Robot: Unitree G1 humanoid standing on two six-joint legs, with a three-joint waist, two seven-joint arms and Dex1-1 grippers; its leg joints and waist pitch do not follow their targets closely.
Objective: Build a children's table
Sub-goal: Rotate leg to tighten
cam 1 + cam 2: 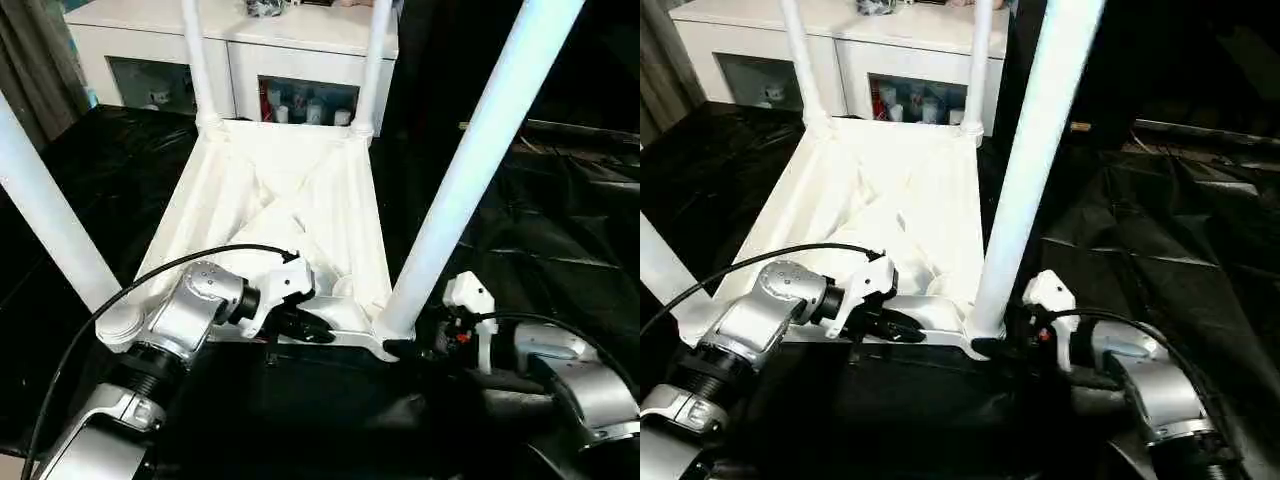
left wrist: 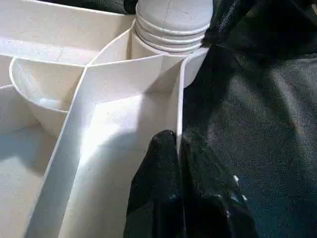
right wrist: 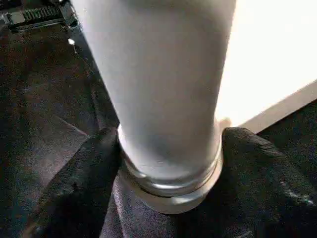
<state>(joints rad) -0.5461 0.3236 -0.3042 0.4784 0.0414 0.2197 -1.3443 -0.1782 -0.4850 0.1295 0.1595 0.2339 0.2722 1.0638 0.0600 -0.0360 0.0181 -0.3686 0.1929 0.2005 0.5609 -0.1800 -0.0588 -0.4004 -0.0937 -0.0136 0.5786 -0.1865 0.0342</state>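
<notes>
Black fingers (image 2: pixel 163 188) of the left gripper (image 1: pixel 300 325) pinch the near rim wall of the children's table (image 1: pixel 285 200), one finger on each side of it. The right gripper (image 3: pixel 171 148) clasps the base of the near right leg (image 1: pixel 480 150) where it meets its corner socket. The table lies upside down (all four legs pointing up) on the black-draped surface (image 1: pixel 560 250), its far edge toward the white cabinet (image 1: pixel 290 45).

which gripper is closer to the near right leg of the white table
Right. The right gripper has its fingers around the base of that leg; the left gripper pinches the tabletop's near rim beside it.
</notes>
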